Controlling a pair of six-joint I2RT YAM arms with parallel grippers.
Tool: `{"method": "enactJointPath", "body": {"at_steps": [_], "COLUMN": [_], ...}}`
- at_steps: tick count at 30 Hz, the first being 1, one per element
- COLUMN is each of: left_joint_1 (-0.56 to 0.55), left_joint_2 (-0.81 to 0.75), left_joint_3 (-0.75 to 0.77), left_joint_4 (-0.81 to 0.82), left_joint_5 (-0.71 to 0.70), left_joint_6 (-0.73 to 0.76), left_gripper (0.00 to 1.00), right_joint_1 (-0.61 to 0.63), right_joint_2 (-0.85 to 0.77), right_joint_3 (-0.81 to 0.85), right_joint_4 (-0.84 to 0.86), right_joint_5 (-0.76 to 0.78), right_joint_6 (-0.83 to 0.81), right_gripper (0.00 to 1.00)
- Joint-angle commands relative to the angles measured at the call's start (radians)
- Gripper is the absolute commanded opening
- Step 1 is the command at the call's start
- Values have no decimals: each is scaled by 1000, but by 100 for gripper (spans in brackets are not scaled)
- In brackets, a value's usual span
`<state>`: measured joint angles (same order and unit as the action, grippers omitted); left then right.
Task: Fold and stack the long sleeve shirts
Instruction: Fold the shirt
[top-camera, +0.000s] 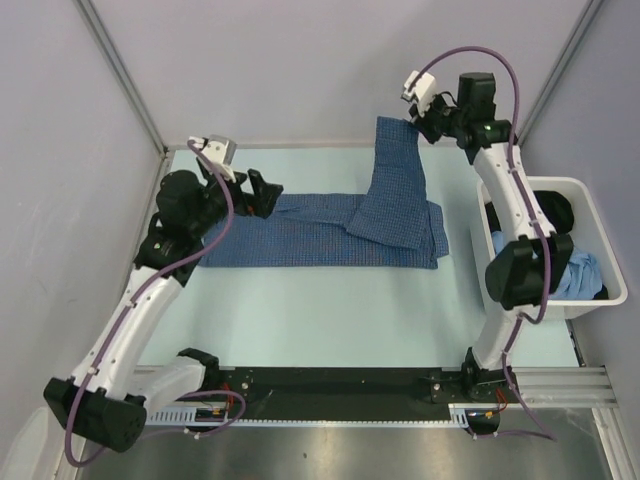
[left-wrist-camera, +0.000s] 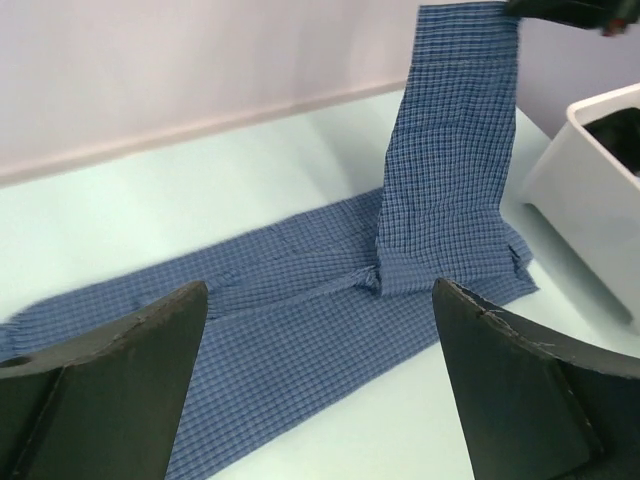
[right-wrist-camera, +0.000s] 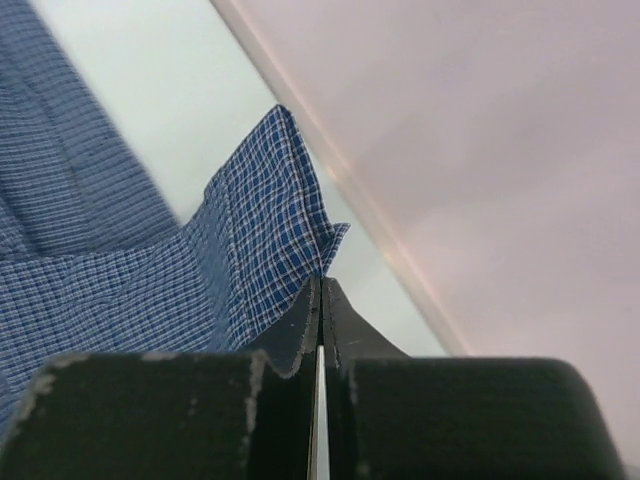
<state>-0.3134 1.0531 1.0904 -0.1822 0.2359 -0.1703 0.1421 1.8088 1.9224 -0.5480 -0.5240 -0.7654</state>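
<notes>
The dark-blue checked long sleeve shirt (top-camera: 330, 232) lies as a long folded band across the pale table. One part (top-camera: 395, 165) is lifted up toward the back wall. My right gripper (top-camera: 412, 122) is shut on the edge of that lifted part; the right wrist view shows the cloth (right-wrist-camera: 260, 230) pinched at the fingertips. My left gripper (top-camera: 268, 192) is open and empty, hovering over the left end of the shirt. In the left wrist view the shirt (left-wrist-camera: 300, 310) lies between the wide-apart fingers (left-wrist-camera: 120, 370).
A white bin (top-camera: 555, 250) at the right holds dark and light-blue garments (top-camera: 580, 270); it also shows in the left wrist view (left-wrist-camera: 600, 190). Grey walls close the back and sides. The black base rail (top-camera: 330, 385) runs along the near edge.
</notes>
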Motion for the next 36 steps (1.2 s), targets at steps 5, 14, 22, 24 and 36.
{"method": "enactJointPath", "body": {"at_steps": [5, 14, 22, 24, 36], "left_joint_1": [33, 105, 152, 166, 286], "left_joint_2": [-97, -81, -33, -25, -16], "left_joint_3": [-70, -98, -86, -81, -81], "left_joint_4": [-86, -109, -129, -145, -207], "left_joint_5": [-70, -116, -92, -90, -1], "left_joint_6": [130, 86, 71, 69, 23], "left_gripper": [99, 99, 100, 99, 99], "right_joint_1": [22, 80, 137, 181, 401], "right_joint_2": [256, 342, 294, 243, 110], "right_joint_3": [325, 350, 265, 175, -80], "right_joint_4": [209, 406, 339, 320, 133], "right_joint_5": [79, 151, 220, 301, 473], "right_joint_6": [-135, -221, -229, -227, 52], "right_gripper": [0, 0, 0, 0, 0]}}
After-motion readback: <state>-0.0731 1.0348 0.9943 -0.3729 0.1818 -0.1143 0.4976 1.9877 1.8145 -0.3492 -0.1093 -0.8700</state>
